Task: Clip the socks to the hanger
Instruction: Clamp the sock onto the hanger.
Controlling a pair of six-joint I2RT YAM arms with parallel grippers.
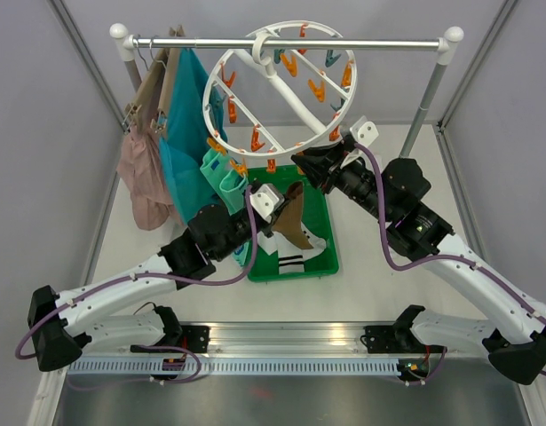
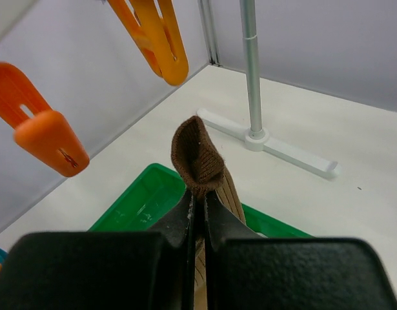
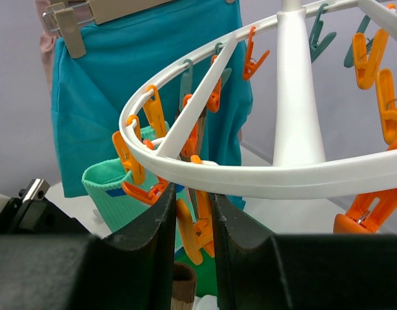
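The left claw [image 2: 198, 210] is closed on a brown sock [image 2: 198, 155], holding it upright above the green tray [image 2: 137, 203]. The right claw [image 3: 192, 199] grips an orange peg [image 3: 197, 234] under the round hanger [image 3: 250, 181], which hangs from the rail [image 1: 388, 43]. A teal sock [image 3: 108, 194] is pegged to it.

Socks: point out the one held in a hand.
The brown sock, pinched in the left hand; the mint sock hangs from the round hanger, the striped white one lies in the green tray.
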